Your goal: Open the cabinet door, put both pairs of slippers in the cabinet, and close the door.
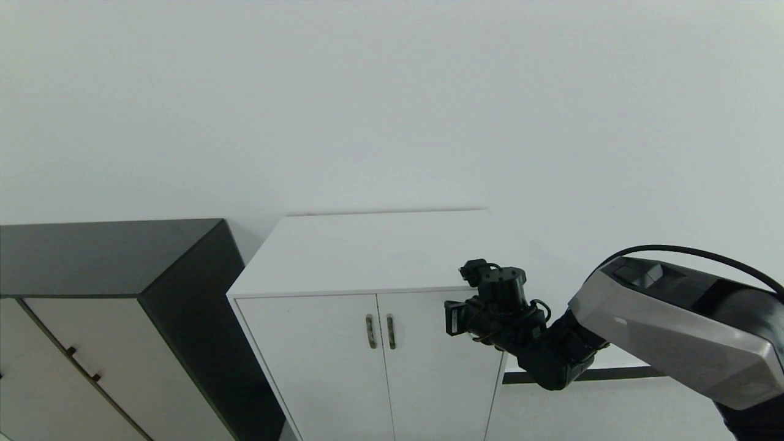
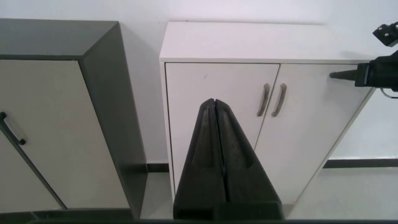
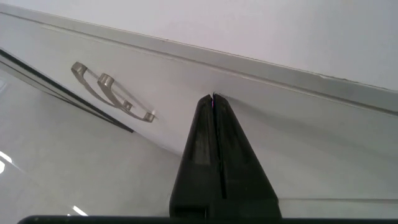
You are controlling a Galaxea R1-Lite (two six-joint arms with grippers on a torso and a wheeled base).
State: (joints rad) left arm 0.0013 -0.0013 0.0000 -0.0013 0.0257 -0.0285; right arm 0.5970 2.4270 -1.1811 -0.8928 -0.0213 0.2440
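The white cabinet [image 1: 367, 254] is cut off at the bottom, and the right arm [image 1: 667, 324] hides a corner of its door [image 1: 429, 373].

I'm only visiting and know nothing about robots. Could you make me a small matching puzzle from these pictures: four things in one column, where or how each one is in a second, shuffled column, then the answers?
Things
1. white cabinet's doors
2. dark cabinet
3. right gripper
4. door handles

Place or state
a. side by side where the two doors meet
b. both closed
c. on the left, against the wall
d. shut, its tip close to the right-hand door near its top

Pairs: 1-b, 2-c, 3-d, 4-a
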